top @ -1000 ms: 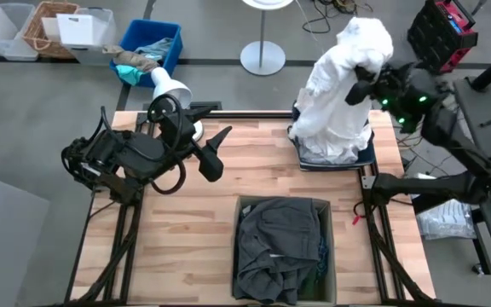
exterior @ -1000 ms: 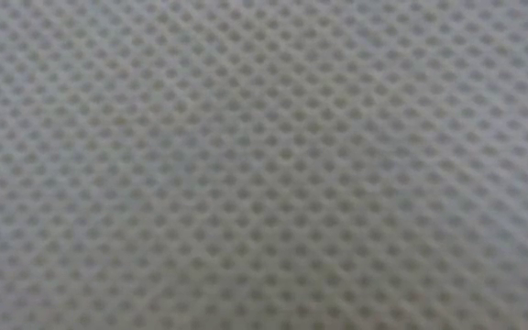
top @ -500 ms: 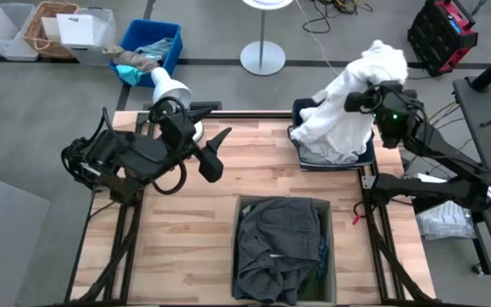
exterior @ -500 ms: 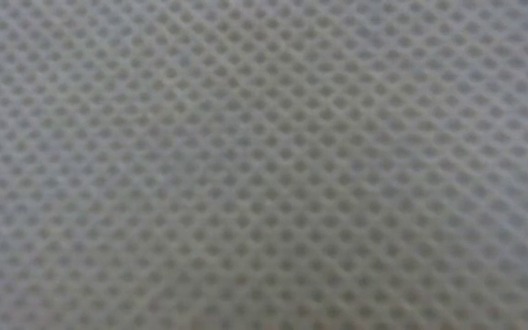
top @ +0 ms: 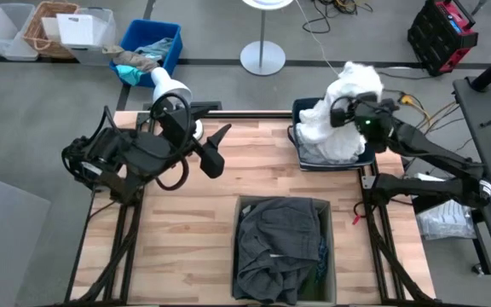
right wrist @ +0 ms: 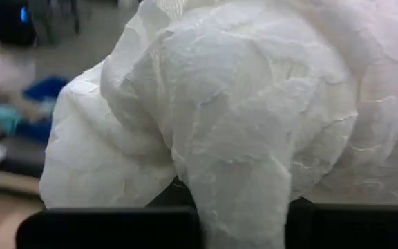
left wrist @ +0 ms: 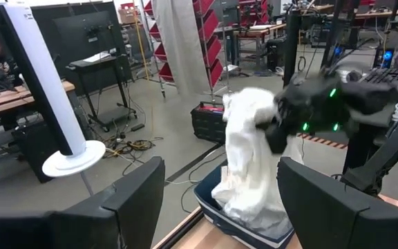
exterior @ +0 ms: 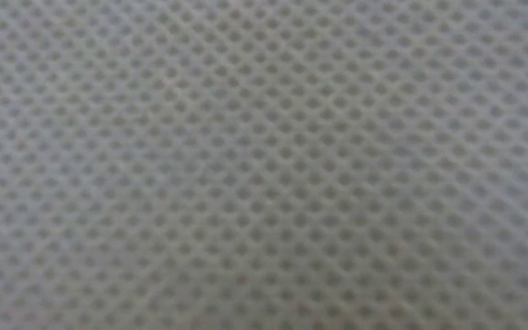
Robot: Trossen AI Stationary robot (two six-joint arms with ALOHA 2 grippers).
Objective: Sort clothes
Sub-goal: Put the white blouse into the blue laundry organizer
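My right gripper is shut on a white garment over the dark blue bin at the table's far right corner. The left wrist view shows the garment as a tall bunch reaching down into the bin. A cardboard box at the table's near middle holds charcoal grey clothes. My left gripper hangs open above the table's left half, pointing toward the bin and touching nothing. A close mesh fabric fills the low view. My right gripper holds the white garment by a bunched upper part, coming at it roughly level from the table's right side. Cloth is draped over and around the fingers and hides the pinch. The garment hangs below, its lower end resting in the bin.
On the floor beyond the far edge stand a blue crate with teal and tan rags, a wicker basket, clear tubs and a white round stand base. Bare wood lies between the two arms.
My right gripper has sunk toward the bin and turned, shifting a little toward the table's left. The white garment, a tall column a second ago, has come down with it and bunched up lower in the bin.
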